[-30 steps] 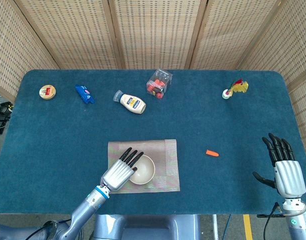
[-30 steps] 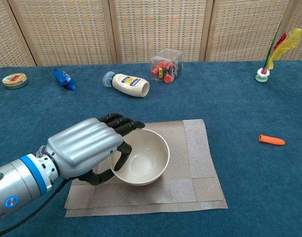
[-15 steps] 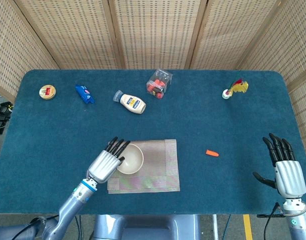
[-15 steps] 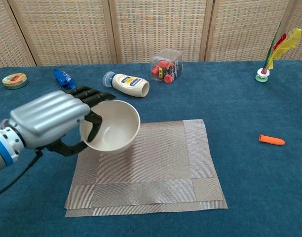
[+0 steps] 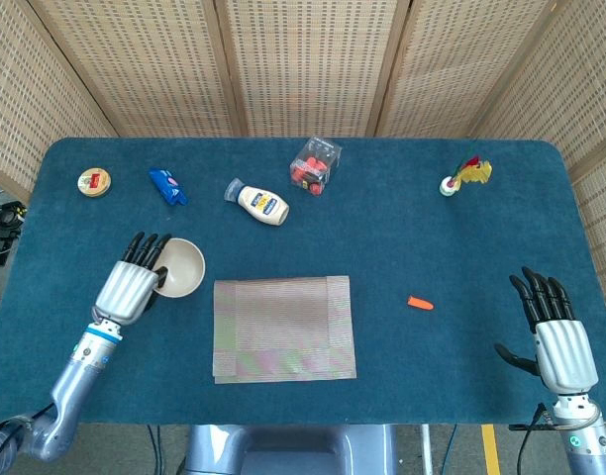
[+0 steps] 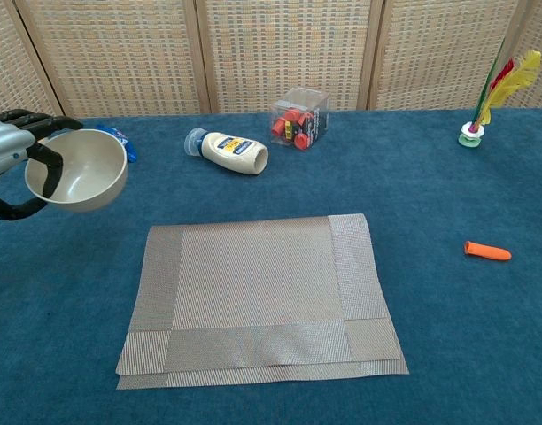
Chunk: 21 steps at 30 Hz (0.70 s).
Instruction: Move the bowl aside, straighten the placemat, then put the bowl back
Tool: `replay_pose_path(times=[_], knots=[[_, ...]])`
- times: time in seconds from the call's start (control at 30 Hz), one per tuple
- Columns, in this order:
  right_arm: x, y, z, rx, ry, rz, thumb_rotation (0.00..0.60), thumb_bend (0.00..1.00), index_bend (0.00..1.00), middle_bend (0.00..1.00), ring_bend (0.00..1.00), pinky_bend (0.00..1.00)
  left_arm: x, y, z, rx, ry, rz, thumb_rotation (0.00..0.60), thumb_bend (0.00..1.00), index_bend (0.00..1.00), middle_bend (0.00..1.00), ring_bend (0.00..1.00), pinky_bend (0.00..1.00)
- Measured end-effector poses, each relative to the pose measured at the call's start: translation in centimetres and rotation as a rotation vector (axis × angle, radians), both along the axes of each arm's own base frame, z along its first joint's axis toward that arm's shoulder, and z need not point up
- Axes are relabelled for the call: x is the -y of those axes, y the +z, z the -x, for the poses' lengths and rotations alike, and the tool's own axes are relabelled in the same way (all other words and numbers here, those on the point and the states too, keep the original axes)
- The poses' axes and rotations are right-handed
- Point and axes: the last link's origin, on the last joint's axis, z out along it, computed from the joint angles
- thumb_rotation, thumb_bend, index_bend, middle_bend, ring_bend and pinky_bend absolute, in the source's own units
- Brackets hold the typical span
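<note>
My left hand holds the cream bowl by its rim, lifted above the blue cloth to the left of the placemat. The grey woven placemat lies bare at the table's front centre, slightly skewed, with its lower edge folded double. Fingers of the left hand hook over the bowl's near rim. My right hand hovers open at the front right, fingers spread, far from the mat; the chest view does not show it.
Along the back stand a round tin, a blue packet, a lying mayonnaise bottle, a clear box of red pieces and a feathered shuttlecock. An orange cap lies right of the mat.
My left hand has lifted the bowl off the placemat and carried it left, past the mat's edge. The placemat is now uncovered. The right hand barely moved.
</note>
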Motion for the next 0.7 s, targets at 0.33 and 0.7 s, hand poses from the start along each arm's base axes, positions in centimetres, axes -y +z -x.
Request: replay_pose_path(times=[0.33,0.7], knots=[[0.1,-0.2,0.1,-0.005,-0.005,-0.009,0.600,0.11,0.05,0.00,0.00,0.00,-0.7,0.9,4.3,-0.053,0.089,-0.012,0.600,0.50,0.60,0.00,0.00,0.00],[0.1,-0.3,0.0,-0.004,-0.005,-0.013,0.600,0.11,0.05,0.00,0.00,0.00,0.4,0.1,7.0,-0.076,0.168,0.035,0.600,0.49,0.58,0.00,0.00,0.00]])
